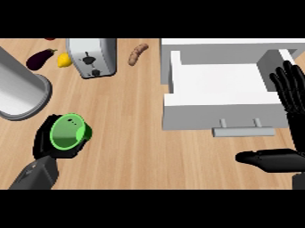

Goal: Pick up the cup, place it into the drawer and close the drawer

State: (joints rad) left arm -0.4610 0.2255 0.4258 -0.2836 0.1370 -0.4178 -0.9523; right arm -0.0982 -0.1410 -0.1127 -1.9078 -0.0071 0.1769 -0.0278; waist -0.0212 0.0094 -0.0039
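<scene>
While the white drawer sits pulled open by the counter's right edge, a big grey cylinder leans at the left edge. The right hand rests flat, fingers straight, by the drawer's right side. The toaster sits at the far edge. The left hand curls around the green cup, near the front-left corner.

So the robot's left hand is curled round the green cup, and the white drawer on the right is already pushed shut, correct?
Not quite. The drawer is not shut: the head view shows it pulled out, its bare inside open to view and its handle facing the robot. The rest holds: the left hand is curled round the green cup, and the drawer is white and on the right.
</scene>
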